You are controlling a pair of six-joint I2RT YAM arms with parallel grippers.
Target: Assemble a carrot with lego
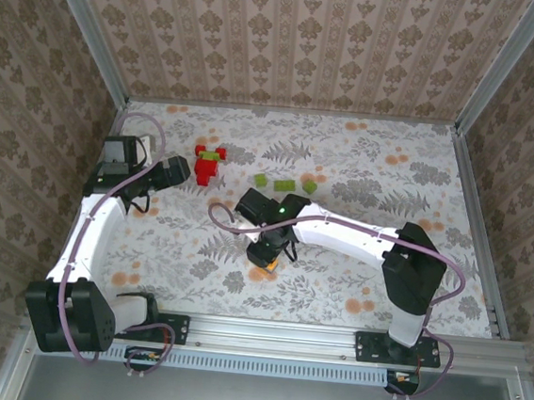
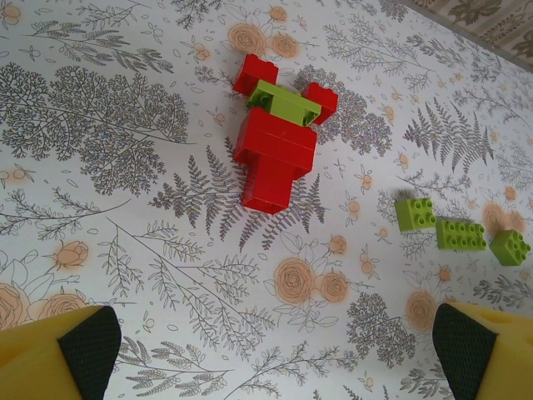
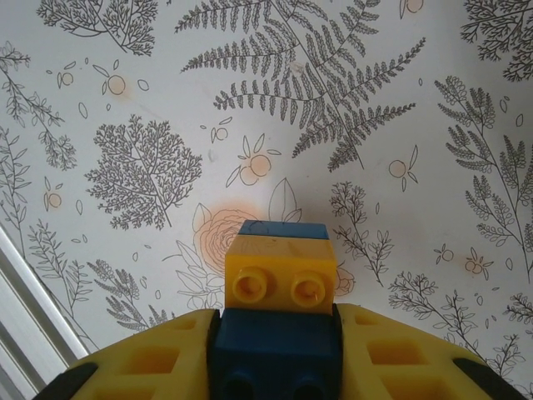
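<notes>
Near the front middle of the table (image 1: 365,162), the right tool (image 1: 264,255) points down and is clamped on a brick stack, whose orange end shows just below the fingers; seen from the right wrist, the stack (image 3: 281,279) is a short one: a blue brick gripped between the yellow fingers (image 3: 158,362), a yellow two-stud brick past it, and another blue one at the far end; it hangs close over the floral surface, though I cannot tell whether it touches; toward the back left, the left tool (image 1: 159,176) has its fingers wide apart and holds nothing, just beside a red cluster (image 2: 275,154) with a green brick (image 2: 283,103) set crosswise on it; three loose green bricks (image 2: 460,233) lie in a row to the right of that cluster, well apart from the held stack.
</notes>
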